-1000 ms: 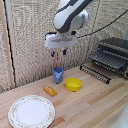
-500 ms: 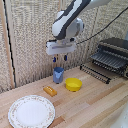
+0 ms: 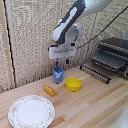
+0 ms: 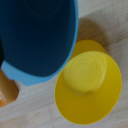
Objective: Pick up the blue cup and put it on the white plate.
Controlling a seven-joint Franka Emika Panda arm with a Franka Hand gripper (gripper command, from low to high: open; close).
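Observation:
The blue cup stands upright on the wooden table, just to the exterior view's left of a yellow bowl. My gripper hangs directly above the cup's rim with its fingers apart and nothing between them. The white plate with a patterned rim lies at the front on the exterior view's left, bare. In the wrist view the cup's open mouth fills much of the picture, with the yellow bowl beside it; my fingertips do not show clearly there.
A small orange block lies between the cup and the plate; its end shows in the wrist view. A dark toaster oven with a wire rack stands at the back on the exterior view's right. A woven screen stands behind the table.
My gripper has come down and slightly to the exterior view's right, closer to the cup's rim. The cup, bowl and plate have not moved.

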